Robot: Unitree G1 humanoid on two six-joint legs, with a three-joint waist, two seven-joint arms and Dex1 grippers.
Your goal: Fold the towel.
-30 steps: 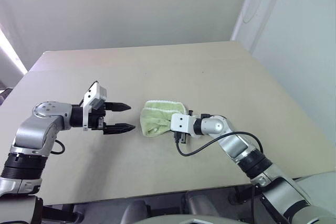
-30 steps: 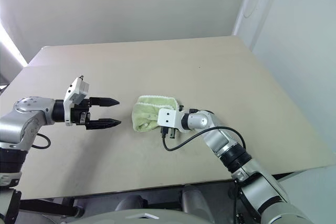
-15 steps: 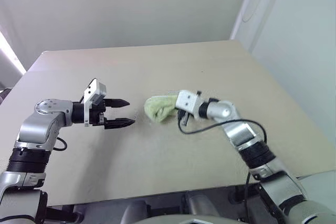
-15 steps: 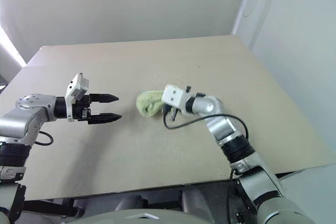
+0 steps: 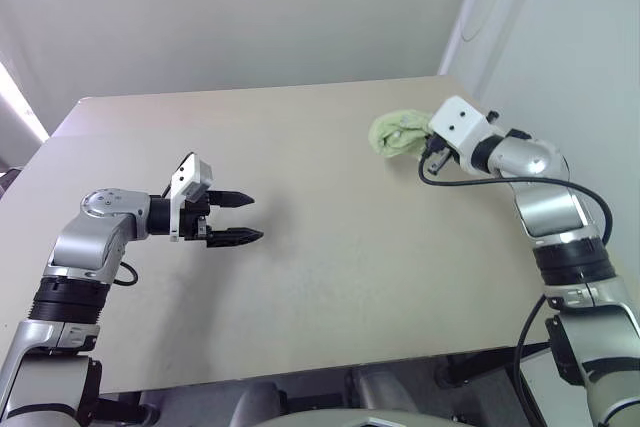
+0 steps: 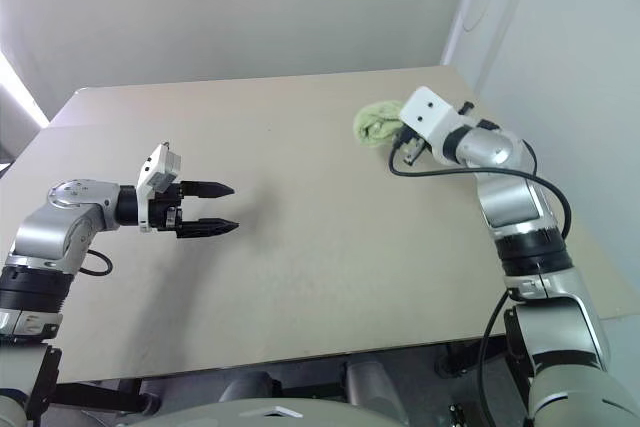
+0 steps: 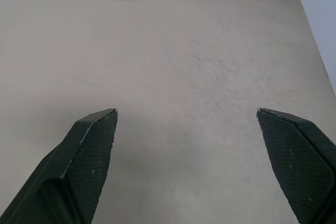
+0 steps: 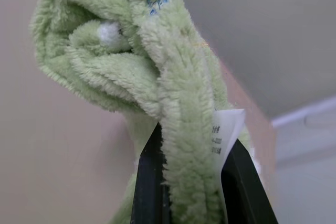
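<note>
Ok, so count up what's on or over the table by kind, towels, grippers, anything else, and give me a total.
Towels: 1, the green towel, bunched and held up by the right gripper.
Grippers: 2, the right one shut on the towel, and the left gripper with jaws open over the bare table.
Tables: 1.
Total: 4.

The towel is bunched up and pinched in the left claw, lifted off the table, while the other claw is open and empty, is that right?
Not quite. The towel is bunched up and lifted off the table, but it is pinched in the right claw, as the right wrist view shows. The left claw is the one that is open and empty.
</note>
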